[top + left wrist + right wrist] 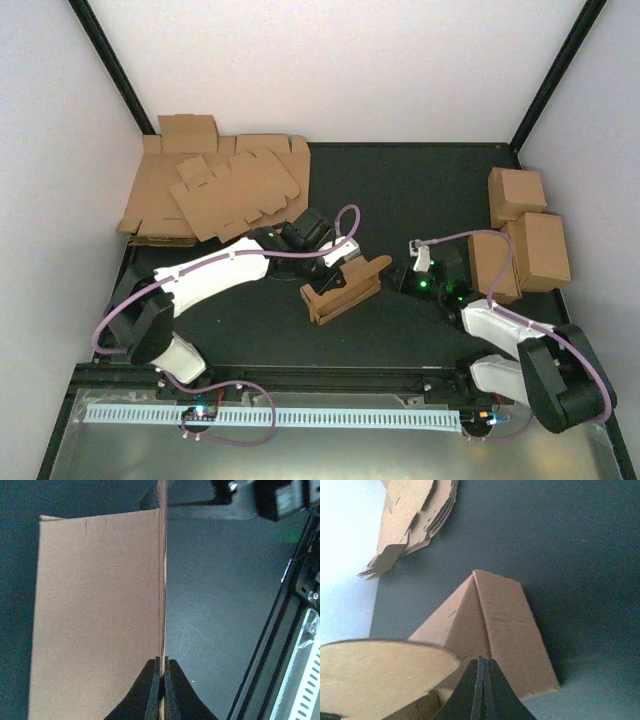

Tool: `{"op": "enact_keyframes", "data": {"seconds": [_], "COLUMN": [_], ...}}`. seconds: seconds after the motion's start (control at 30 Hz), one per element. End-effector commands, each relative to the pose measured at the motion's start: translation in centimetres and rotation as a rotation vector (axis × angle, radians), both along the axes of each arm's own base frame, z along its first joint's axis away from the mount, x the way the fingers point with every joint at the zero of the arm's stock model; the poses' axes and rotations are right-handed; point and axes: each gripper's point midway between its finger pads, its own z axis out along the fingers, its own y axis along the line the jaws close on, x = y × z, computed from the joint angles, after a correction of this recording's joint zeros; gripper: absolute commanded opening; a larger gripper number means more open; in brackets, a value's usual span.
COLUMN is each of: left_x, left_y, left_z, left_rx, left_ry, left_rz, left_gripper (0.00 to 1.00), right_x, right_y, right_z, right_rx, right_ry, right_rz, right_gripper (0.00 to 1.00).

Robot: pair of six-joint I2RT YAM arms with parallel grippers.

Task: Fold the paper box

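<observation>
On the black table (400,190) my left claw (161,660) pinches the paper box (345,285) by its edge; my right claw (481,660) sits closed beside it.

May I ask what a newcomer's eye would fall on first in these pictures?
The half-folded paper box in the middle of the table, with the left gripper shut on one thin wall and the right gripper shut at its right end. Next, the heap of flat cardboard blanks far left and three folded boxes far right.
</observation>
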Motion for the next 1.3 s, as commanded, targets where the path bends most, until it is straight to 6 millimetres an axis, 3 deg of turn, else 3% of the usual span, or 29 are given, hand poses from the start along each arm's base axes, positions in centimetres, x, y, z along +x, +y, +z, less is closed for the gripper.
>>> {"op": "enact_keyframes", "data": {"seconds": [0.0, 0.2, 0.5, 0.8, 0.93, 1.0, 1.07, 1.17, 1.27], "left_x": [0.0, -0.2, -1.4, -2.1, -2.2, -1.9, -1.7, -1.7, -1.8], "left_y": [-0.3, 0.0, -0.1, 0.2, 0.4, 0.9, 1.0, 0.5, 0.2], "left_z": [-0.7, -1.2, -2.9, -5.2, -5.8, -5.4, -4.3, -1.8, 0.0], "left_rx": [0.014, 0.034, 0.068, 0.093, 0.115, 0.14, 0.135, 0.071, 0.021], "left_ry": [0.029, 0.037, 0.1, 0.139, 0.137, 0.119, 0.095, 0.066, 0.053], "left_rz": [-0.018, -0.026, -0.056, -0.043, -0.035, -0.014, -0.007, -0.017, -0.007], "left_gripper": [0.01, 0.02, 0.07, 0.12, 0.29, 0.47, 0.57, 0.66, 0.69], "right_x": [-0.3, -0.4, 0.6, 1.3, 1.5, 1.6, 1.8, 2.1, 2.1], "right_y": [-1.7, -3.0, -5.9, -5.4, -4.4, -3.9, -3.6, -3.0, -1.5], "right_z": [-1.1, -0.8, 2.6, 4.8, 5.1, 5.4, 5.9, 6.9, 7.6], "right_rx": [-0.116, -0.175, -0.303, -0.345, -0.37, -0.385, -0.395, -0.379, -0.334], "right_ry": [-0.017, -0.037, -0.166, -0.244, -0.261, -0.266, -0.28, -0.318, -0.328], "right_rz": [-0.044, -0.089, -0.194, -0.138, -0.051, -0.003, 0.02, 0.049, 0.127], "right_gripper": [0.02, 0.02, 0.03, 0.09, 0.24, 0.31, 0.33, 0.34, 0.36]}}
